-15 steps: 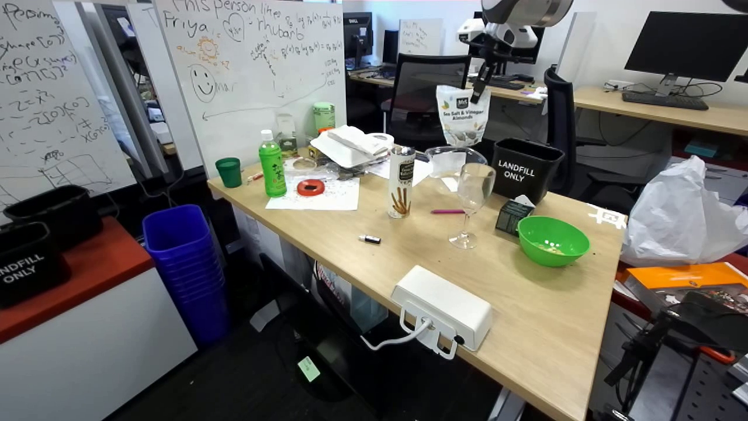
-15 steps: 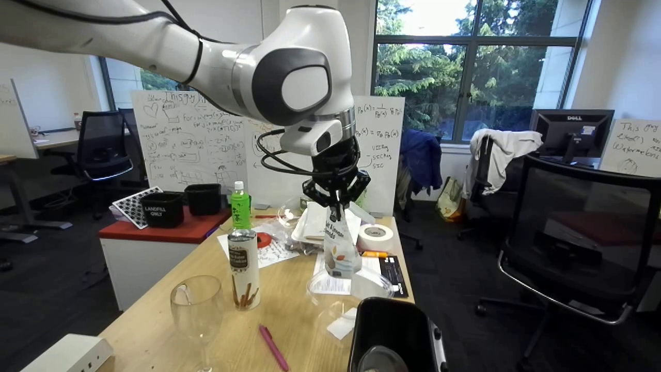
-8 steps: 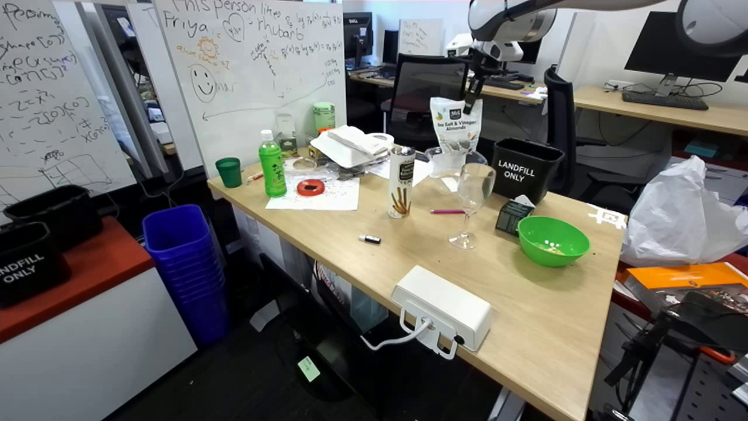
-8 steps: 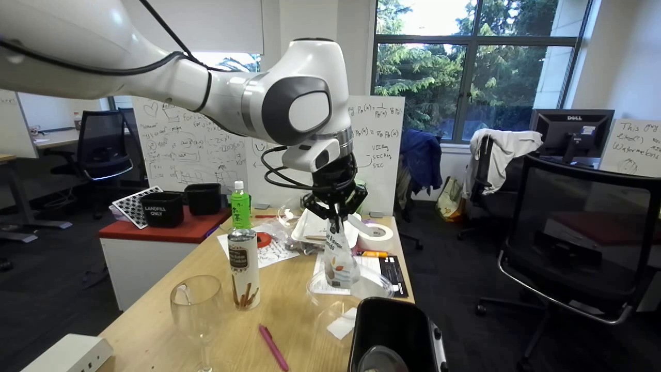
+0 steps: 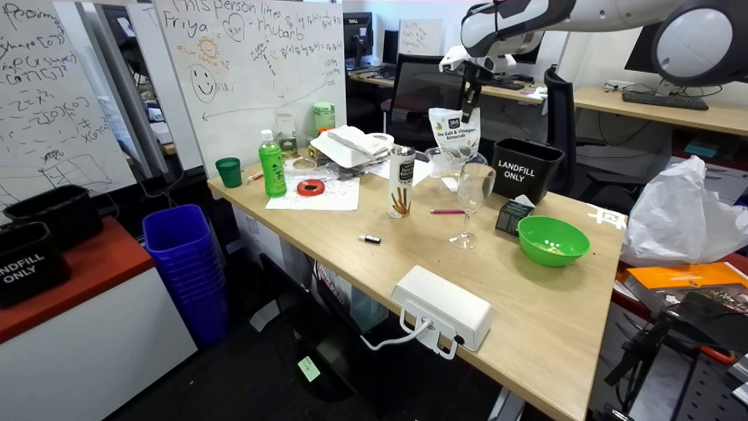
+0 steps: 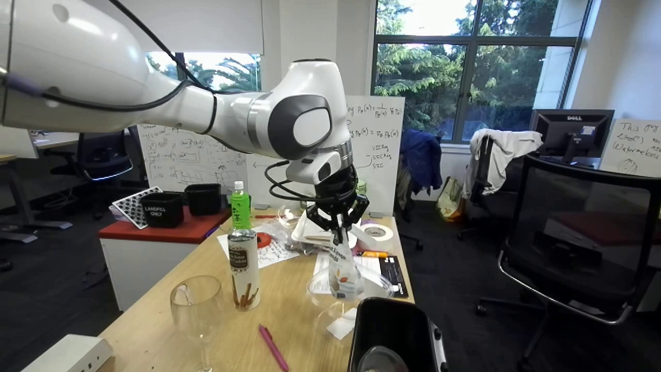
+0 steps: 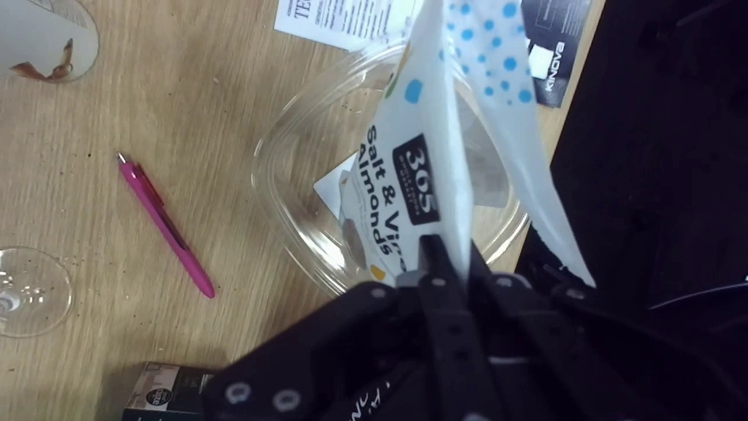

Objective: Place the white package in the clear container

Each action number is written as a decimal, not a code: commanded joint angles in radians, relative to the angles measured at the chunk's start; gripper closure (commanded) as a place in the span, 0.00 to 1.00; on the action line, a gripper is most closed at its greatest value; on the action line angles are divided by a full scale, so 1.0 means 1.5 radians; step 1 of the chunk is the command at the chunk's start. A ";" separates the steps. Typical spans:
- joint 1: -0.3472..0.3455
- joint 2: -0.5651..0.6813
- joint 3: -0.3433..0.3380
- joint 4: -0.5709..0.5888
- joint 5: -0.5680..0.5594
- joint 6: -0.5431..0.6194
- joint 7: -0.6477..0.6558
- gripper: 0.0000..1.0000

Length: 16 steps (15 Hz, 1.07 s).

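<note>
The white package (image 5: 456,133) is a white almond bag with dark printing. It also shows in an exterior view (image 6: 345,276) and in the wrist view (image 7: 403,193). My gripper (image 6: 338,240) still holds its upper part but is starting to open, and the bag hangs upright below the fingers. In the wrist view the gripper (image 7: 454,245) pinches a fold of the bag. The clear container (image 7: 264,161) stands on the table beneath, and its rim shows in both exterior views (image 5: 431,154) (image 6: 313,290). The package's lower end lies within the rim's outline; how deep I cannot tell.
A black bin (image 5: 526,172) stands beside the container. A tall white can (image 5: 401,184), a wine glass (image 5: 474,188) and a pink pen (image 7: 166,225) are near. A small dark box (image 5: 514,216) and a green bowl (image 5: 553,241) are further off.
My gripper has come down with the white package, whose lower end is now at the container's rim outline. The objects on the table have not moved.
</note>
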 commanded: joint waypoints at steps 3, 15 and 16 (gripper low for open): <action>0.001 0.000 0.001 0.035 0.001 -0.021 0.000 0.69; 0.000 0.001 0.001 0.048 0.001 -0.035 0.000 0.51; 0.000 0.001 0.001 0.048 0.001 -0.035 0.000 0.51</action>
